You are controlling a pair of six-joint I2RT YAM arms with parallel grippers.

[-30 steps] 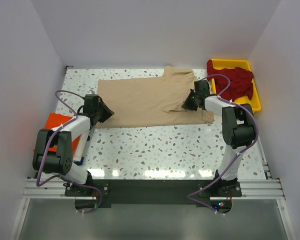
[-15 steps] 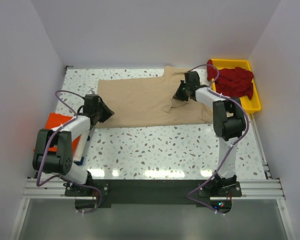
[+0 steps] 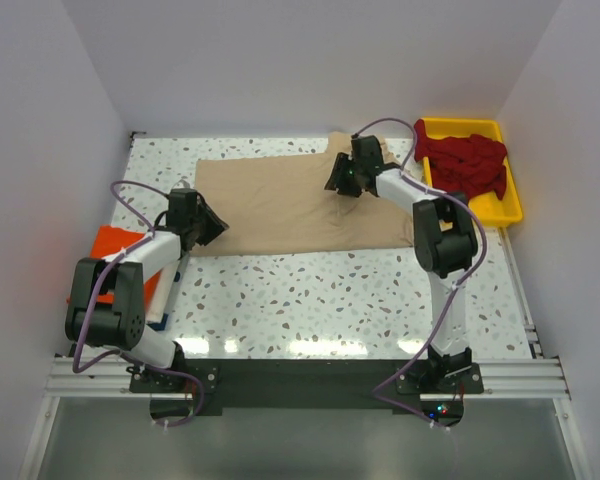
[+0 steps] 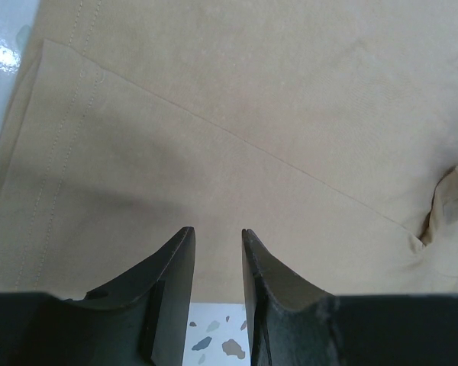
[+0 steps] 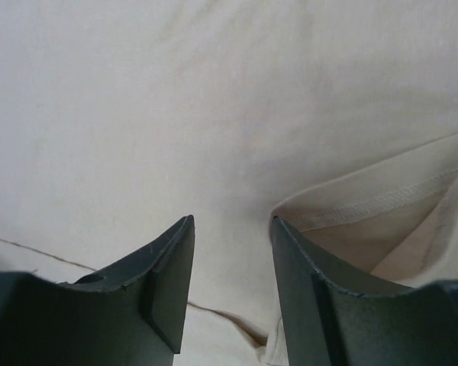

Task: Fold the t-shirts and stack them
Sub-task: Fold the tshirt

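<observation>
- One yellow tray [image 3: 507, 208] at the far right of the speckled table [image 3: 320, 290], filled with a heap of dark red shirts [image 3: 467, 163], some cloth draped over the rim at its far left corner.
- Spread flat across the far middle of the table: beige shirt [image 3: 280, 200], outside the tray and just left of it.
- At the left table edge, partly hidden beneath the left arm: orange shirt [image 3: 108, 245], well apart from the tray.
- Left gripper [image 4: 216, 236] low at the beige shirt's left edge, jaws a little apart, nothing between them.
- Right gripper [image 5: 230, 225] over the beige shirt beside a turned-over flap, jaws spread, gripping nothing.
</observation>
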